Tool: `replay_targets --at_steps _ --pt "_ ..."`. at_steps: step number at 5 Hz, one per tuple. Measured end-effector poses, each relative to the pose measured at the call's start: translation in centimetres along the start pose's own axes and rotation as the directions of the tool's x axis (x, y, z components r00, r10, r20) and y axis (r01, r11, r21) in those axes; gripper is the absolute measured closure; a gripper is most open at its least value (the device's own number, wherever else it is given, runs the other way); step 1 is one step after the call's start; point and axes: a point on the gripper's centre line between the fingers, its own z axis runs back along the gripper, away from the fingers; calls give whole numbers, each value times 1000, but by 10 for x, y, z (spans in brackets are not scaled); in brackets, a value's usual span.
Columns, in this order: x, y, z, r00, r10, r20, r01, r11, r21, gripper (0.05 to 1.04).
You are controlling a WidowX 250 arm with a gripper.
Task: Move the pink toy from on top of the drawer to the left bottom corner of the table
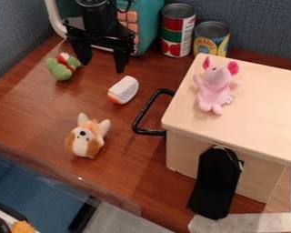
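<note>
One black tool [103, 67] hangs above the desk's far left part, its two fingers spread wide with nothing between them. The pink toy [216, 88], a small plush figure, lies on top of the drawer [260, 120], near its far left corner, with its head towards the back. Picking it up seems to be the step in hand. The next move likely calls for going right, over the toy, lowering with open fingers and closing on the soft body, before carrying it to the desk's near left corner.

From near to far, there is one black cloth [214, 186] hanging on the drawer's near side; one wooden drawer with one black handle [146, 109]; one plush dog [87, 139] on the brown desk [26, 109]; one white-and-orange block [123, 90]; one green toy [62, 69]; and two cans [178, 32] at the back. Plush toys in all: three.
</note>
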Motion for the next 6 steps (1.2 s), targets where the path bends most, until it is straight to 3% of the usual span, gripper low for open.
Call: replay_targets --at_steps 1,2,3,4,5,6 --pt "-4 -2 -7 1000 -3 -30 3 1000 -10 83" --pt "-11 -22 5 996 -68 -62 63 995 -83 83" --pt "-7 -53 39 992 -122 19 123 987 -107 83" --pt "-10 -92 71 979 -197 58 204 965 -165 83" --pt "-14 -125 79 965 -249 77 259 950 -174 83" --pt "-20 -158 72 942 -322 93 332 934 -132 83"
